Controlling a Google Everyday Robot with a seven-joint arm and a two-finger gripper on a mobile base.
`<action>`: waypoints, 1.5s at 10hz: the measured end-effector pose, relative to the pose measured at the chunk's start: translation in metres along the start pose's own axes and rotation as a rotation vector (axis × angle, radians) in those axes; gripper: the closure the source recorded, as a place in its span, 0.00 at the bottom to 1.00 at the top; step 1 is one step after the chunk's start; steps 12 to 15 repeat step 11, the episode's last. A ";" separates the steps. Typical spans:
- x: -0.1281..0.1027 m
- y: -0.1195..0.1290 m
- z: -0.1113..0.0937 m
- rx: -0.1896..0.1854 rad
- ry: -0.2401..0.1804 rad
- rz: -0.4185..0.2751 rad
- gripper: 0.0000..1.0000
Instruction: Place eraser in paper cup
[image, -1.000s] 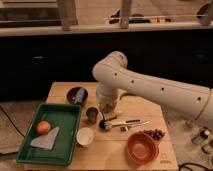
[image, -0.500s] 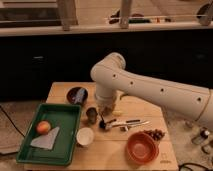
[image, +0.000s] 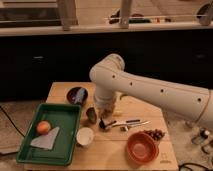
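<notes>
The paper cup (image: 85, 136) is a short white cup standing upright on the wooden table (image: 60, 92), just right of the green tray. My gripper (image: 105, 117) hangs from the white arm (image: 150, 90), pointing down over the table's middle. It is up and to the right of the paper cup, beside a small dark grey cup (image: 91, 114). I cannot make out the eraser.
A green tray (image: 67, 112) at the left holds an orange fruit (image: 43, 127) and a grey cloth (image: 46, 140). A dark bowl (image: 77, 94) stands behind. Utensils (image: 127, 122), dark grapes (image: 155, 134) and an orange-brown bowl (image: 141, 148) lie to the right.
</notes>
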 end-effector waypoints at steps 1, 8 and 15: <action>-0.001 0.000 0.001 0.000 -0.003 -0.005 0.99; -0.001 -0.051 0.023 -0.016 -0.060 -0.124 0.99; -0.005 -0.069 0.044 -0.024 -0.098 -0.172 0.99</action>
